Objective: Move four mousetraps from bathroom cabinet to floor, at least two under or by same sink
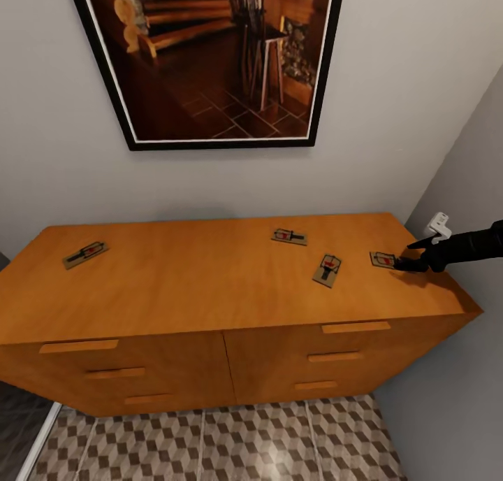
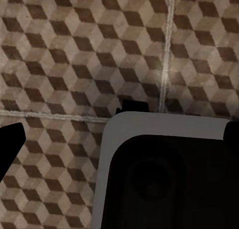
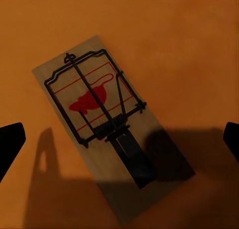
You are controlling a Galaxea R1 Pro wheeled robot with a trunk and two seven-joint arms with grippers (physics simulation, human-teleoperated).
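Note:
Four tan mousetraps lie on top of the orange-brown cabinet [image 1: 209, 292]: one far left [image 1: 85, 254], one toward the back [image 1: 289, 237], one angled [image 1: 327, 269], and one at the right [image 1: 383, 259]. My right gripper [image 1: 413, 253] hangs open just right of that rightmost trap, low over the cabinet top. In the right wrist view the trap [image 3: 99, 114] lies flat between the spread fingertips [image 3: 12, 141], with its black wire and red spot plain. My left gripper [image 2: 122, 139] is open above the cube-pattern bathroom floor [image 2: 74, 49]. The sink is out of view.
A framed picture [image 1: 209, 54] hangs on the wall above the cabinet. A grey side wall with a small white fitting [image 1: 438, 224] closes in the right end. Tiled floor [image 1: 244, 439] runs before the drawers, with dark shower floor [image 1: 17, 411] at the left. A grey-edged black robot part [image 2: 164, 179] lies under the left gripper.

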